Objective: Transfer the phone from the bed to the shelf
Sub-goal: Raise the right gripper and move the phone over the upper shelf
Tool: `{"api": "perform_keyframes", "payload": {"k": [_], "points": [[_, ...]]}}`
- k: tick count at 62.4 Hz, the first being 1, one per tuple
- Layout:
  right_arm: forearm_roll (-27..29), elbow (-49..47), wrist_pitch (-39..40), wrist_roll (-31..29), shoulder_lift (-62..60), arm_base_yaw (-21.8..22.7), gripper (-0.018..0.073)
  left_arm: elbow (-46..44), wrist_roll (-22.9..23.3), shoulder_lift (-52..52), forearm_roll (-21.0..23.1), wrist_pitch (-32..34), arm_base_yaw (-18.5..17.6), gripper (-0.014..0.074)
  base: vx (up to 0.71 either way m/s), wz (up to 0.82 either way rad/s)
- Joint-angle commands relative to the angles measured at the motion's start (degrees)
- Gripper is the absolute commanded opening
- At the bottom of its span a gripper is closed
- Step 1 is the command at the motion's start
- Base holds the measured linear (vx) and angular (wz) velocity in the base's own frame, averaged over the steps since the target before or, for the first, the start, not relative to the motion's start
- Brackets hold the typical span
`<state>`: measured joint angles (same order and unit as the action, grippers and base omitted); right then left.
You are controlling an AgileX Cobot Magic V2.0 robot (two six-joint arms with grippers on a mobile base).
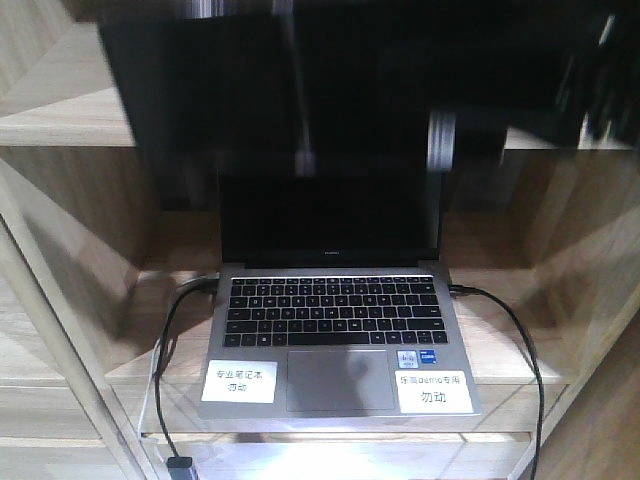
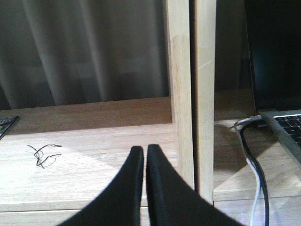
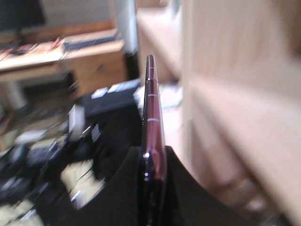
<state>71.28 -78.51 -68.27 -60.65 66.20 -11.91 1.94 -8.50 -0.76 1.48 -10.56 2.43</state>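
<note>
The right gripper point(image 3: 153, 160) holds the phone point(image 3: 151, 122). Its black fingers point(image 3: 117, 188) are clamped on the lower part, one against each flat face. In the right wrist view the phone stands edge-on, with its pinkish metal edge towards the camera and its top end free in the air. It is off the bed and held up just beside the light wooden shelf point(image 3: 244, 94), whose thick boards run down the right of that view. The rest of the background there is too blurred to read.

In the front view the right arm shows as a wide black slab smeared across the top. It is in front of the upper board and above an open grey laptop point(image 1: 335, 330). The laptop sits in the middle compartment with two white labels point(image 1: 238, 381) on its palm rest and a black cable point(image 1: 520, 340) plugged into each side.

The left gripper point(image 2: 145, 153) hovers low over a neighbouring shelf board, its fingers point(image 2: 127, 188) drawn together with only a thin slit between them and nothing held. A small twist of wire point(image 2: 43, 154) lies on that board, a grey curtain point(image 2: 84, 47) hangs behind it, and a wooden upright separates it from the laptop's compartment.
</note>
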Motion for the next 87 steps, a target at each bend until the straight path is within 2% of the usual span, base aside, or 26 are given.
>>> {"api": "perform_keyframes", "payload": {"k": [1, 27, 38, 48, 60, 87], "points": [[5.0, -4.9, 5.2, 0.0, 0.6, 0.0, -0.0002, -1.2, 0.3, -0.8, 0.5, 4.1, -0.2, 0.0001, 0.00, 0.00], [6.7, -20.3, 6.0, 2.2, 16.0, -0.2, -0.0002, -1.2, 0.3, -0.8, 0.5, 4.1, -0.2, 0.0001, 0.00, 0.00], [5.2, -27.8, 8.6, 2.4, 23.0, -4.8, -0.0002, -1.2, 0.3, -0.8, 0.5, 4.1, -0.2, 0.0001, 0.00, 0.00], [2.3, -33.7, 13.6, 5.6, 29.0, -7.7, -0.0002, -1.2, 0.3, -0.8, 0.5, 4.1, -0.2, 0.0001, 0.00, 0.00], [2.0, -35.9, 18.2, 5.7, 34.2, -9.3, -0.0002, -1.2, 0.3, -0.8, 0.5, 4.1, -0.2, 0.0001, 0.00, 0.00], [1.2, -35.9, 20.0, 5.6, 40.3, -10.2, -0.0002, -1.2, 0.3, -0.8, 0.5, 4.1, -0.2, 0.0001, 0.00, 0.00]]}}
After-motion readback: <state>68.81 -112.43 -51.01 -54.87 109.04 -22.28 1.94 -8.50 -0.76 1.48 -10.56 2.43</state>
